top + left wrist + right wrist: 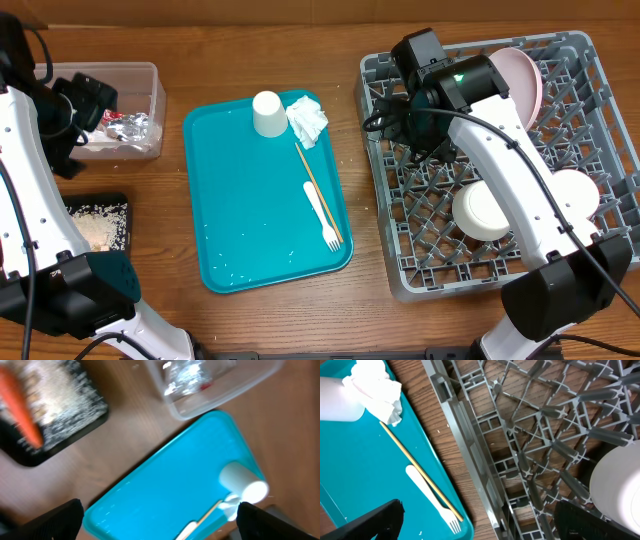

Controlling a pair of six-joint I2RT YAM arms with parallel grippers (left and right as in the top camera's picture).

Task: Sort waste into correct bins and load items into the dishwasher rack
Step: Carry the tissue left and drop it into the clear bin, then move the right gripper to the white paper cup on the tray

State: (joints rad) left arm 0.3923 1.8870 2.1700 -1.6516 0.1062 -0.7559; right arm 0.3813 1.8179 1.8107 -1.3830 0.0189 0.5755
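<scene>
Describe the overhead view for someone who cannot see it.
A teal tray on a wooden table holds a white cup, crumpled napkin, chopstick and plastic fork. Right of it, a grey rack holds a plate and two bowls; left, a clear tub and black tray.

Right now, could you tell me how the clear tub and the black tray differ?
The clear tub is see-through with tall walls; the black tray is opaque and shallow. The clear tub holds a crumpled foil wrapper, while the black tray holds pale rice and an orange carrot. Both are rectangular and sit left of the teal tray.
</scene>
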